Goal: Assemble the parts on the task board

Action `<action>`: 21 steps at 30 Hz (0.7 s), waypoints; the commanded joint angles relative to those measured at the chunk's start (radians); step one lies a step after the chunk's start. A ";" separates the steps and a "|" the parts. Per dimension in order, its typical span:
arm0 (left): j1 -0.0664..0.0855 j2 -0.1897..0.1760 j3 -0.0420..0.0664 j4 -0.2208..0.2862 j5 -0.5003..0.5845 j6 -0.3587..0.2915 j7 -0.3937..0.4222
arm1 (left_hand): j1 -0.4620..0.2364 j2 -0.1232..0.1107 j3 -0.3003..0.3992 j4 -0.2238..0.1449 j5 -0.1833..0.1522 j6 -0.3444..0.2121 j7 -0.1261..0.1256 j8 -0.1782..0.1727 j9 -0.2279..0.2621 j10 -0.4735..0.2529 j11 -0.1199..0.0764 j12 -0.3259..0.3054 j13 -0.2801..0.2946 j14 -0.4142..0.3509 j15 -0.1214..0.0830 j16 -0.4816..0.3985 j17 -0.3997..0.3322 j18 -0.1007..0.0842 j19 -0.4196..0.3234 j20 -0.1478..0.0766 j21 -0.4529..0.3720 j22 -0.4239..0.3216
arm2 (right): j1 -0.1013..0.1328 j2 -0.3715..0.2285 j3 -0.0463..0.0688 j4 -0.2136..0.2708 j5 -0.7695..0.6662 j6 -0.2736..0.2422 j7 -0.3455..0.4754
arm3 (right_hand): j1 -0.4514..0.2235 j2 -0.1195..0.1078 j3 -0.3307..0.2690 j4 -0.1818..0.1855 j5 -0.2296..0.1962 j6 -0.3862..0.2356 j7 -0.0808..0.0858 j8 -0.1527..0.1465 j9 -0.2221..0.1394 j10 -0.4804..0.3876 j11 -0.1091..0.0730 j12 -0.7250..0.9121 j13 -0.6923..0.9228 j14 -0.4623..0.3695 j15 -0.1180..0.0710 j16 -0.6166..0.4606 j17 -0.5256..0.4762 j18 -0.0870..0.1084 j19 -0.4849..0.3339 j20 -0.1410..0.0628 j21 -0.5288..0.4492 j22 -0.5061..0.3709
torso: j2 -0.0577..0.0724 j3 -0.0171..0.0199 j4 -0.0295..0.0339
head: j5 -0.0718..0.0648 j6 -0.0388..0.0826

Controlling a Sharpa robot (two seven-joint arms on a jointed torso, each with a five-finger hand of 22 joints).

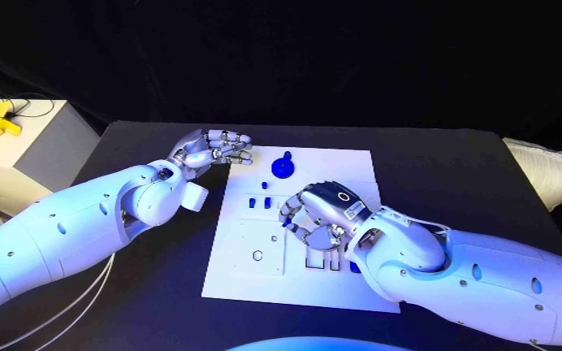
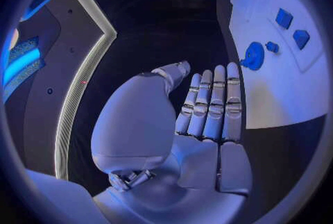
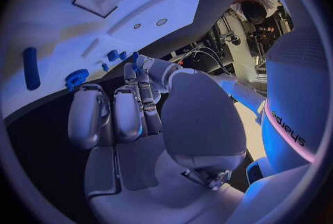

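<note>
The white task board (image 1: pixel 240 282) lies mid-table. A round blue wheel part (image 1: pixel 283 166) (image 2: pixel 253 56) (image 3: pixel 76 78) sits near its far edge. Two small blue pegs (image 1: pixel 259 202) (image 3: pixel 116 56) stand in a row at the board's middle. My right hand (image 1: pixel 318 213) (image 3: pixel 139 101) hovers over the middle with fingers curled down; thumb and fingertips (image 3: pixel 133 71) pinch a third small blue peg (image 3: pixel 135 56) in line with the others. My left hand (image 1: pixel 214 149) (image 2: pixel 201 107) is beside the board's far left corner, fingers straight, holding nothing. A long blue bar (image 3: pixel 30 67) lies further along the board.
A white box (image 1: pixel 35 152) with a yellow object (image 1: pixel 10 119) stands off the table's left edge. A pale cushion (image 1: pixel 537 168) lies at the right edge. Dark table (image 1: pixel 153 286) surrounds the board. The board has several cut-out slots (image 1: pixel 316 260).
</note>
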 commanded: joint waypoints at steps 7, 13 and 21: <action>-0.001 0.003 0.001 0.004 0.010 -0.008 0.014 | 0.001 0.009 -0.001 -0.006 0.000 0.003 0.008 -0.006 -0.001 -0.005 0.003 0.000 0.002 0.000 0.003 -0.004 -0.001 0.004 0.003 0.004 -0.006 -0.002 | -0.043 0.057 -0.004 -0.042 -0.062 0.043 -0.030 | 0.004 0.009 0.006 -0.003 0.005 0.002 0.000 0.003 0.001 0.038 -0.034 0.004 0.016 0.017 -0.003 -0.003 -0.003 -0.008 0.002 -0.003 -0.008 -0.004 | 0.001 0.0006 0.0009 | 0.016 -0.004; -0.001 0.001 0.001 0.007 0.010 -0.008 0.014 | 0.001 0.009 -0.001 -0.006 0.000 0.003 0.008 -0.006 -0.001 -0.005 0.003 0.000 0.002 0.000 0.003 -0.004 -0.001 0.004 0.003 0.004 -0.006 -0.002 | -0.055 0.082 -0.004 -0.062 -0.090 0.045 -0.055 | 0.004 0.009 0.006 -0.003 0.006 0.001 0.000 0.003 0.001 0.038 -0.034 0.003 0.016 0.017 -0.003 -0.002 -0.002 -0.009 0.002 -0.003 -0.007 -0.003 | 0.002 0.0004 0.0004 | 0.017 -0.017; -0.001 -0.001 0.001 0.008 0.010 -0.007 0.013 | 0.001 0.009 -0.002 -0.006 0.000 0.004 0.008 -0.006 -0.001 -0.005 0.003 0.000 0.002 0.000 0.003 -0.006 -0.001 0.003 0.003 0.005 -0.007 -0.003 | -0.063 0.100 -0.004 -0.067 -0.104 0.049 -0.063 | 0.005 0.009 0.007 -0.004 0.006 0.001 0.000 0.003 0.001 0.038 -0.034 0.003 0.016 0.017 -0.003 -0.002 -0.002 -0.009 0.002 -0.003 -0.007 -0.003 | 0.001 0.0008 -0.0002 | 0.031 -0.021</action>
